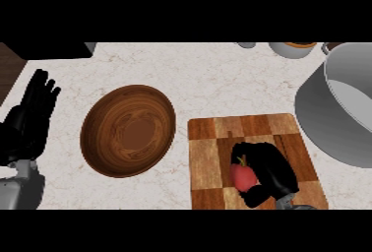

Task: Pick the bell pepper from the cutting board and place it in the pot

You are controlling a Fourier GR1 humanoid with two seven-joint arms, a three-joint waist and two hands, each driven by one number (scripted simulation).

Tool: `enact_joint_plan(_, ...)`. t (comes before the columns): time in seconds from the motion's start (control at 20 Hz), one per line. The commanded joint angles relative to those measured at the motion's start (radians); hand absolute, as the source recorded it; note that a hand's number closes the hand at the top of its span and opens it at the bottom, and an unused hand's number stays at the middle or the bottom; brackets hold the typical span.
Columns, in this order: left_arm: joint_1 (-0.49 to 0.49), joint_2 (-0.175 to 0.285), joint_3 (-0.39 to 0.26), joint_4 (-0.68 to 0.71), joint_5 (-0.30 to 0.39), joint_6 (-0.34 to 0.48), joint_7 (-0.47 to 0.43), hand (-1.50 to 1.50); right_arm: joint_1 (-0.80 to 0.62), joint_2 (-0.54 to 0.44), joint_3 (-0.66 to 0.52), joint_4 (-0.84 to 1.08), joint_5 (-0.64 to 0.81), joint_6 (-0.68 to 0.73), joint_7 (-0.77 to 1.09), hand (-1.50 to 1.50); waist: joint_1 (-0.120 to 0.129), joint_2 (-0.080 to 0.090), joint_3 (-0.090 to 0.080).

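Red rounded bell pepper is lying on the checkered wooden cutting board, lower right; I am seeing my black right hand curling around it. Grey metal pot is sitting at right edge. Black left hand is resting open, far left.

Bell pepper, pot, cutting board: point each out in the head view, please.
bell pepper [242,176], head view, its exposed red side.
pot [317,123], head view, its grey outer wall.
cutting board [209,147], head view, bare wood near its left edge.

Wood-grain bowl, patchwork-wood cutting board, matt grey pot
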Motion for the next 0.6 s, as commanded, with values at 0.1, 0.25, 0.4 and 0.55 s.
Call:
enact_joint_plan(0.1, -0.015, 0.003, 0.007, 0.007, 0.002, -0.001, 0.008, 0.00, 0.053, 0.032, -0.016, -0.369, -0.082, -0.124, 0.203, 1.50, 0.001, 0.003, 0.002)
enact_joint_plan(0.25, 0.012, 0.014, 0.014, -0.018, 0.020, -0.029, -0.006, 0.00, 0.116, 0.032, -0.042, -0.501, 0.013, -0.186, 0.240, 1.50, 0.017, 0.007, 0.002)
enact_joint_plan(0.4, 0.013, -0.034, -0.026, 0.003, -0.020, 0.000, -0.036, 0.00, 0.094, 0.032, -0.127, -0.594, -0.049, -0.193, 0.260, 1.50, 0.029, 0.013, 0.003)
enact_joint_plan(0.55, -0.002, -0.035, -0.044, -0.063, -0.029, 0.015, 0.036, 0.00, 0.042, 0.003, -0.231, -0.669, -0.065, -0.135, 0.319, 1.50, 0.040, 0.014, 0.004)
